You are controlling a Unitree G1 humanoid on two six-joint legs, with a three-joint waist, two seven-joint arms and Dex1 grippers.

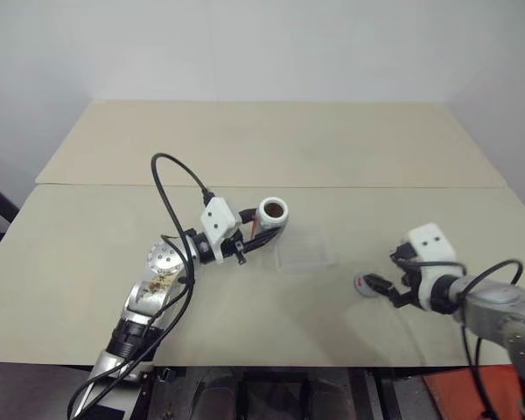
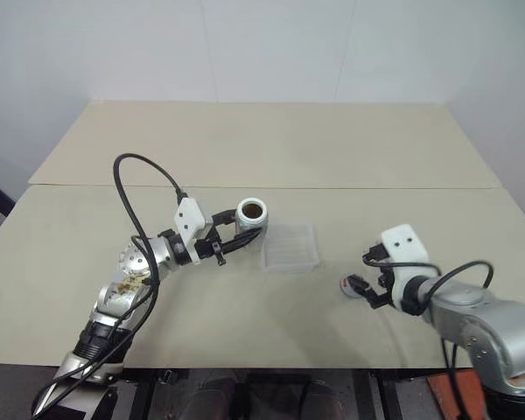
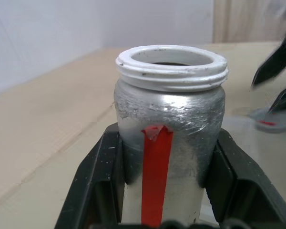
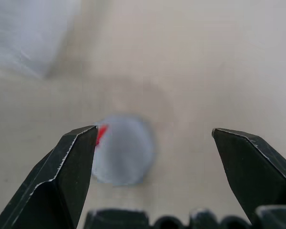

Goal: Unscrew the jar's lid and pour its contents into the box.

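My left gripper (image 1: 256, 231) is shut on the jar (image 1: 272, 211), a silvery cylinder with a red stripe (image 3: 156, 176). The jar stands upright with its white threaded mouth open, just left of the box (image 1: 304, 249), a shallow clear tray. Its inside is dark, so the contents are hidden. The lid (image 1: 364, 285), a grey disc with a red mark, lies flat on the table to the right of the box. My right gripper (image 4: 153, 130) hangs open just over the lid (image 4: 124, 149), and neither of its fingers touches it.
The tan table (image 1: 262, 149) is made of two boards with a seam across the middle. A black cable (image 1: 171, 197) loops above my left arm. A white wall rises behind the table's far edge.
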